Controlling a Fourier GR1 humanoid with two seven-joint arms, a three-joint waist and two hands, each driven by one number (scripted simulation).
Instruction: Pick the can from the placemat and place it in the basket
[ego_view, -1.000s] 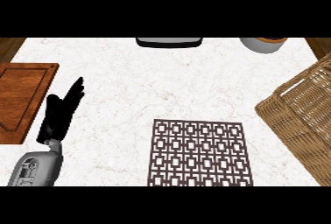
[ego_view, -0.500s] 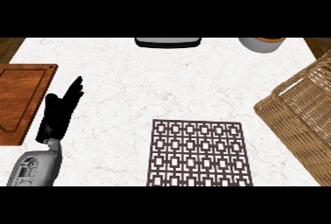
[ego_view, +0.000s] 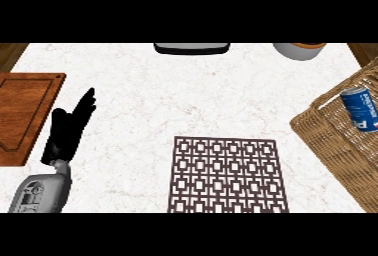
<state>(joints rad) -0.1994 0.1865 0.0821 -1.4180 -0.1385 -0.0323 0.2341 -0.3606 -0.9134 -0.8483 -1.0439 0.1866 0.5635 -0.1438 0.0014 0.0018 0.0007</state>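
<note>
Lying tilted over the woven wicker basket (ego_view: 332, 145) at the counter's right edge, the blue-and-white can (ego_view: 361, 108) has come into view, away from the dark brown lattice-patterned placemat (ego_view: 226, 175), which sits bare near the front of the white marbled counter (ego_view: 184, 95). No hand shows on the can, and it cannot be told whether it rests on the basket's inside or is not yet settled; the right hand is out of view. By this reading the carrying step looks finished or within a moment of it, and what remains, if anything, is for the can to come to rest inside the wicker walls and for the right arm to stay clear (a judgement, since the basket's floor is cut off by the edge). The robot's black left hand (ego_view: 69, 127) rests at the left, fingers straight and close together, pointing up the counter and holding nothing, just beside the reddish-brown wooden cutting board (ego_view: 22, 107). At the far edge stand a dark, flat-topped appliance (ego_view: 191, 48) and a grey bowl with an orange inside (ego_view: 300, 50), whose contents cannot be made out.
</note>
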